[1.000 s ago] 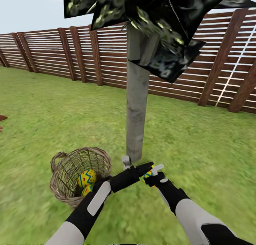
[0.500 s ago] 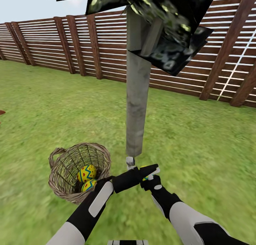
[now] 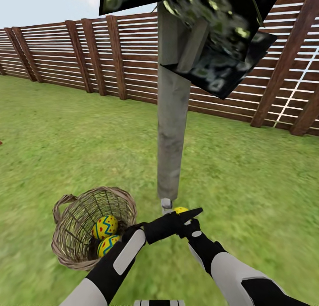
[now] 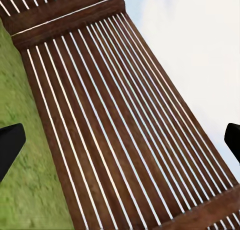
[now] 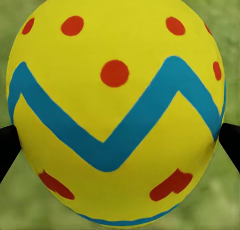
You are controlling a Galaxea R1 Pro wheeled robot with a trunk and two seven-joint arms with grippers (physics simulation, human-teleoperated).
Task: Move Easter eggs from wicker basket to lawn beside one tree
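One Easter egg [image 5: 117,110] is out of the wicker basket [image 3: 66,253] and clamped in the right pincer [image 3: 185,216], low over the lawn [image 3: 248,186] just beside the tree [image 3: 170,142] — not yet set down. Two eggs [image 3: 105,226] remain in the basket, so three in all. The left pincer [image 4: 120,145] is spread wide, holding nothing — it faces the fence [image 4: 115,115]

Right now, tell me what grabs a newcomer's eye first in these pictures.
The yellow egg with its blue zigzag and red dots, pinched in the right end effector low beside the pale grey tree trunk. Next, the wicker basket on the lawn near the trunk, two eggs inside, with a brown slat fence behind.
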